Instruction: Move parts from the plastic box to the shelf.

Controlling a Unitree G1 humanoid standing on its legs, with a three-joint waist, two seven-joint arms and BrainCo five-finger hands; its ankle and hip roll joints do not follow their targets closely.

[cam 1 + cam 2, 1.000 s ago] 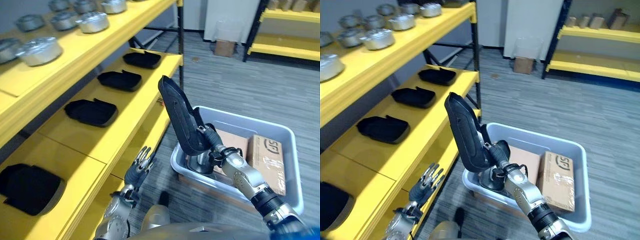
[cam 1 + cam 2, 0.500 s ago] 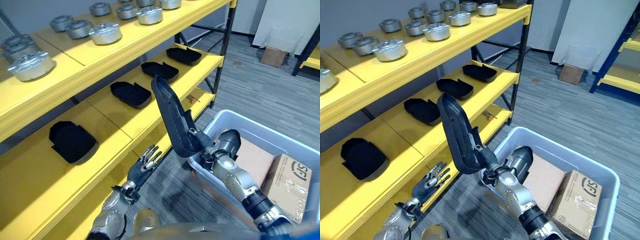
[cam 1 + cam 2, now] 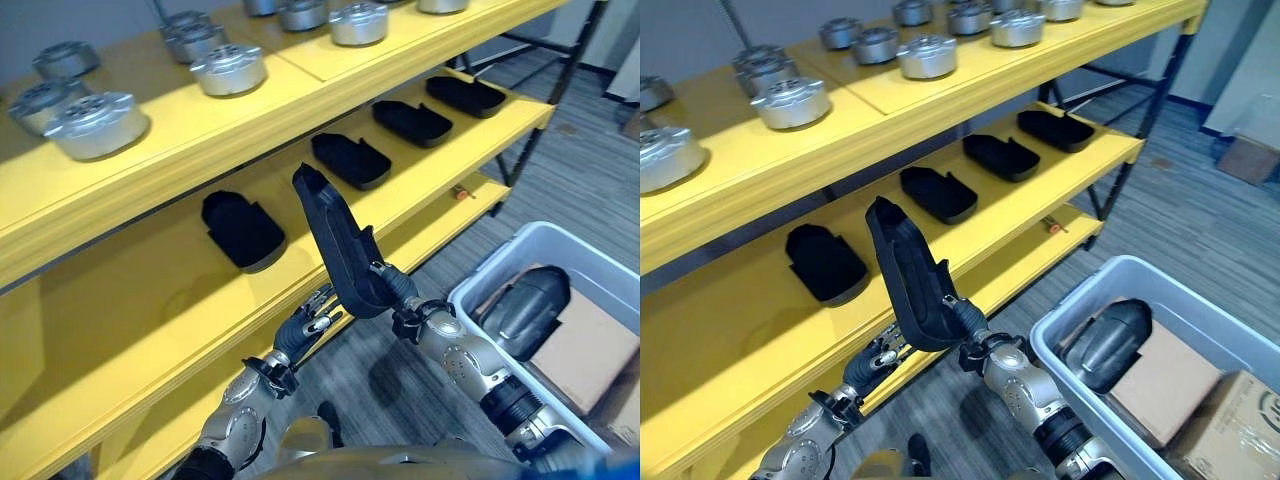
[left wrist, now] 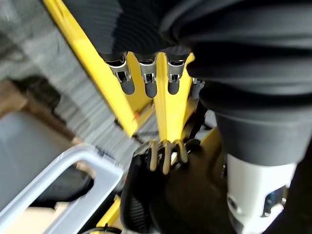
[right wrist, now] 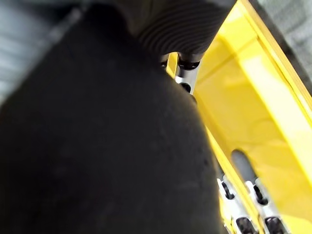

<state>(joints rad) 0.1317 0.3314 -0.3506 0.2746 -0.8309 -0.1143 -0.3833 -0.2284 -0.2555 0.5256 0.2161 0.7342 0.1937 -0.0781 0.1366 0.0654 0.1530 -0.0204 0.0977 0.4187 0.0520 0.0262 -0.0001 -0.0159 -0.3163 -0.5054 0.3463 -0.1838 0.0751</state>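
A yellow shelf (image 3: pixel 200 330) runs along the left. Its upper level holds round silver metal parts (image 3: pixel 97 124), and its middle level holds a row of flat black parts (image 3: pixel 243 228) set well apart from one another. Low at the left, the left hand (image 3: pixel 305 330) reaches up toward the front edge of the middle level, its fingers straight and slightly spread, holding nothing. Just beside it toward the centre, the right hand (image 3: pixel 400 300) grips the lower end of a long black part (image 3: pixel 335 240). The part stands nearly upright, tilted a little, in front of the shelf and above the floor, touching neither. The right hand's fingers are curled round its base. At the right, a grey plastic box (image 3: pixel 520 245) sits on the floor holding another dark rounded part (image 3: pixel 525 305) and a cardboard box (image 3: pixel 585 350).
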